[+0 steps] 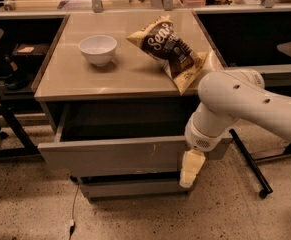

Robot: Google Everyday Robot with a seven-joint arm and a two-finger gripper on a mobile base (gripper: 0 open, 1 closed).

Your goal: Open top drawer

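The top drawer (110, 156) stands well out under the worktop (85, 79), so the gripper (191, 166) at its front's right end, spread impossible to tell, should pull straight and level to avoid skewing it.

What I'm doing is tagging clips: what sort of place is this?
Likely an office or lab: a table over the open top drawer, cluttered counter behind. The hand hangs before that drawer's right end.

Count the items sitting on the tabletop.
2: a white bowl toward the left, and a chip bag to its right, reaching the right edge. The pincer hangs lower, at the right end of the open top drawer front. The arm covers the near right corner.
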